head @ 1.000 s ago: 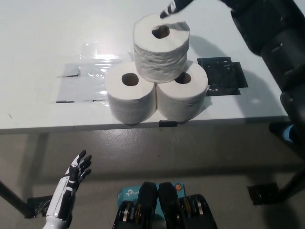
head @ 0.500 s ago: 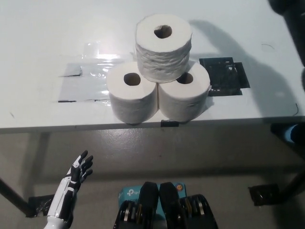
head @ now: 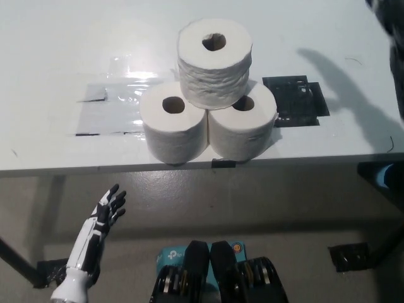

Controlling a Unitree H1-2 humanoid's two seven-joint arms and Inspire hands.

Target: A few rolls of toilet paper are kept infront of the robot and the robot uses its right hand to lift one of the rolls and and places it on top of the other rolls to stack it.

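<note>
The right arm (head: pixel 392 50) shows only as a dark, blurred shape at the far right edge, well apart from the top roll (head: pixel 214 60) and to its right. The right hand itself is not in the picture, so I cannot tell if its fingers are apart or together. It holds no roll that can be seen.

The left hand (head: pixel 108 207) rests low, below the table edge and to the lower left of the top roll. Its fingers are spread apart and it holds nothing.

The top roll stands upright, its hole facing up, and it sits over the seam between two lower rolls. The left lower roll (head: pixel 172 129) and the right lower roll (head: pixel 243 126) touch each other side by side, just under the top roll. The top roll looks level and touches both.

In my judgement the placing step is finished, because no hand is on the stack. If anything is left, it is only to bring the arm to rest without brushing the pile, since the pile stands near the front edge.

The table (head: pixel 50 57) is white and smooth. A clear, shiny film (head: pixel 107 110) lies to the left of the top roll, and a black patch (head: pixel 297 101) lies to its right, just beside the right lower roll. Under the table is a grey floor (head: pixel 271 202), with a table leg at the lower right.
</note>
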